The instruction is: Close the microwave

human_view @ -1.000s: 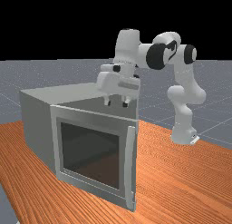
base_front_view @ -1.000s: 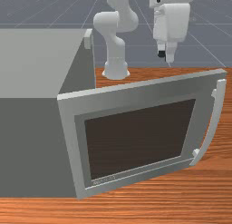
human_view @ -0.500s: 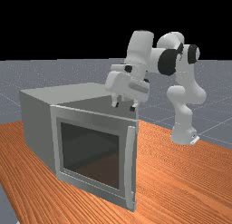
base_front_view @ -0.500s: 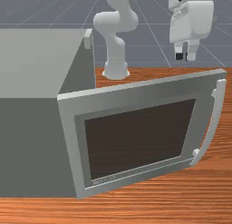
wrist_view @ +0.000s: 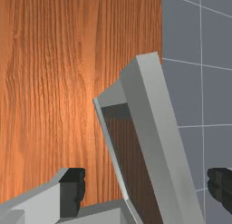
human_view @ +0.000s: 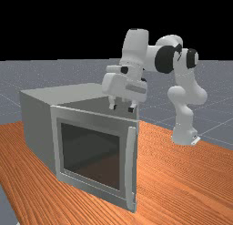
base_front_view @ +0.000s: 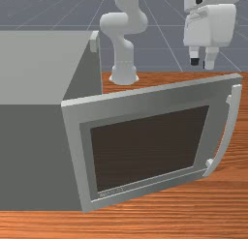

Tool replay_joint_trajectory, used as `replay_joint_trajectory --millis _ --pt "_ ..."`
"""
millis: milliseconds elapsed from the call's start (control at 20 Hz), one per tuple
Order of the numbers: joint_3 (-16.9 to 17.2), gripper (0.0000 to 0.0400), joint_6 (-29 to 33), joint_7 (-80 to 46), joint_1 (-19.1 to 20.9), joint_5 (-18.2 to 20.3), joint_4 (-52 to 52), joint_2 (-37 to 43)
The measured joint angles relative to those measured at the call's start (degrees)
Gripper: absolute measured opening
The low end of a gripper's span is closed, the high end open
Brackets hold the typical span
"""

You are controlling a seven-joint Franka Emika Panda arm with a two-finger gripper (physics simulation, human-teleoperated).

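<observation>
My gripper (base_front_view: 202, 63) hangs in the front view beyond the right part of the microwave door (base_front_view: 150, 146), fingertips higher than its top edge. The grey microwave (base_front_view: 34, 68) has this door swung well out, its curved handle (base_front_view: 228, 134) on the outer end. Over the door's top edge in the far view is the gripper (human_view: 122, 108), near the handle end. In the wrist view the gripper (wrist_view: 147, 190) is open, fingers wide apart, and the door (wrist_view: 156, 128) passes lower down in the gap. Neither finger grips it.
The wooden table (human_view: 182, 174) carries the microwave body (human_view: 38, 128) at the far view's left, with the arm's base (human_view: 184, 134) at the right. In the wrist view a table edge (wrist_view: 161, 28) runs close past the door's outer end.
My hand has moved toward the front view's right and turned, and it sits slightly lower in the far view than a second ago. The door and microwave have stayed put.
</observation>
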State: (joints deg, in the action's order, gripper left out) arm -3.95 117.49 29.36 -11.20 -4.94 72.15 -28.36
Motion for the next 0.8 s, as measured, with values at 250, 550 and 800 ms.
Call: replay_joint_trajectory --millis 250,550,800 --pt "0.0 0.0396 1.4 -0.4 0.2 0.3 1.2 -1.3" --pt "0.7 0.0397 6.8 -1.7 -0.5 -1.4 5.1 0.3" --pt "0.6 0.0400 7.3 -4.5 -2.0 -1.7 4.1 -0.5"
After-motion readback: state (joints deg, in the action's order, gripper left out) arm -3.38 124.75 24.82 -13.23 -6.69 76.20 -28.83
